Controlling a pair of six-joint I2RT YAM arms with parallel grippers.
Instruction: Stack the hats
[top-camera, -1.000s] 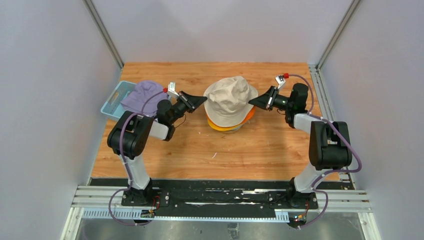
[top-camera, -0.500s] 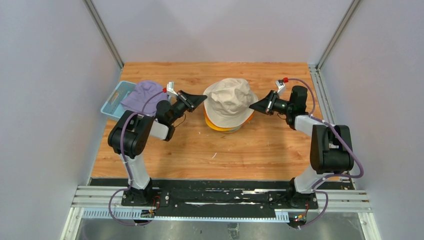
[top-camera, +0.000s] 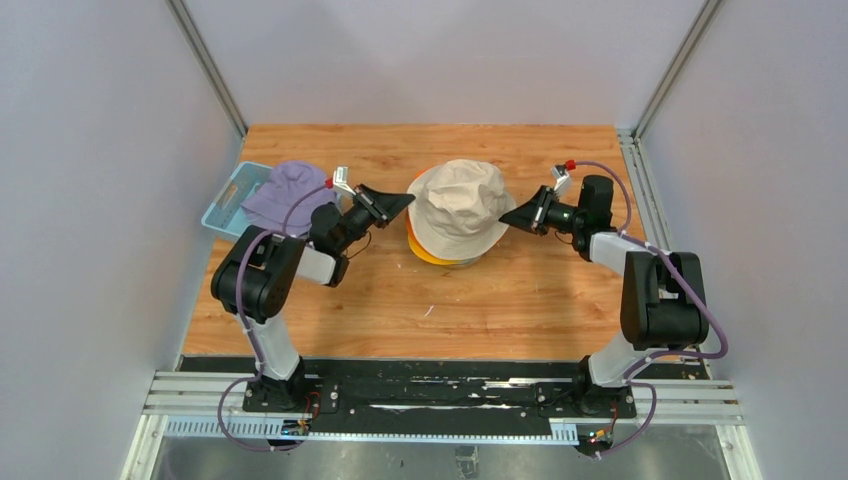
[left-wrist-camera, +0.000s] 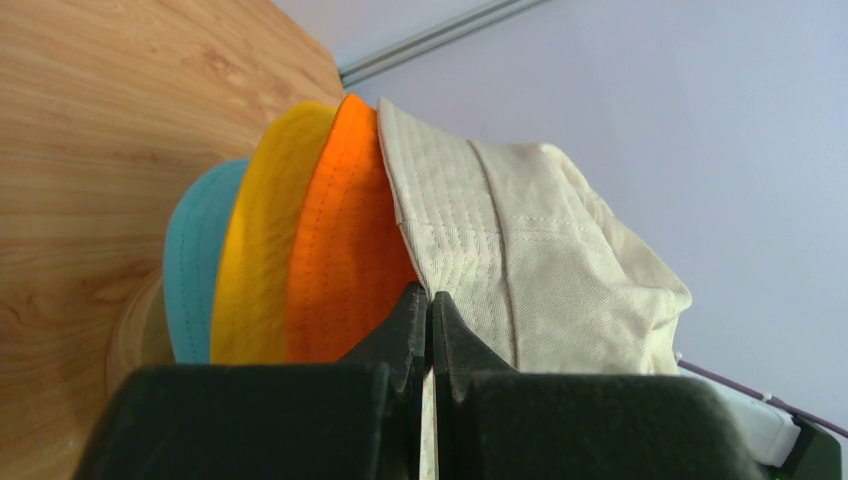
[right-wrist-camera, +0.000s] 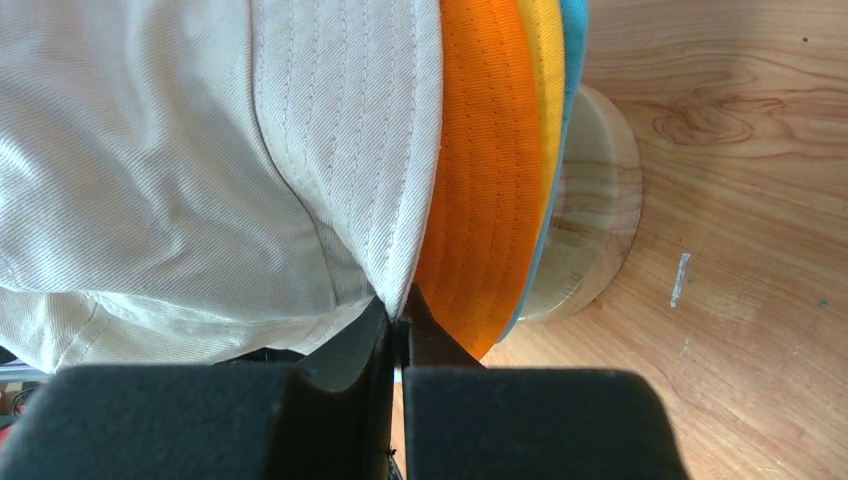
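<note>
While left claw (left-wrist-camera: 428, 298), right claw (right-wrist-camera: 400, 303) clamp it | beige hat (top-camera: 460, 200) topmost

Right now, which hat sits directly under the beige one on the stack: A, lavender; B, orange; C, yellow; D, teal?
B: the left wrist view shows the orange hat lying right against the beige hat, then the yellow hat, then the teal hat.
</note>
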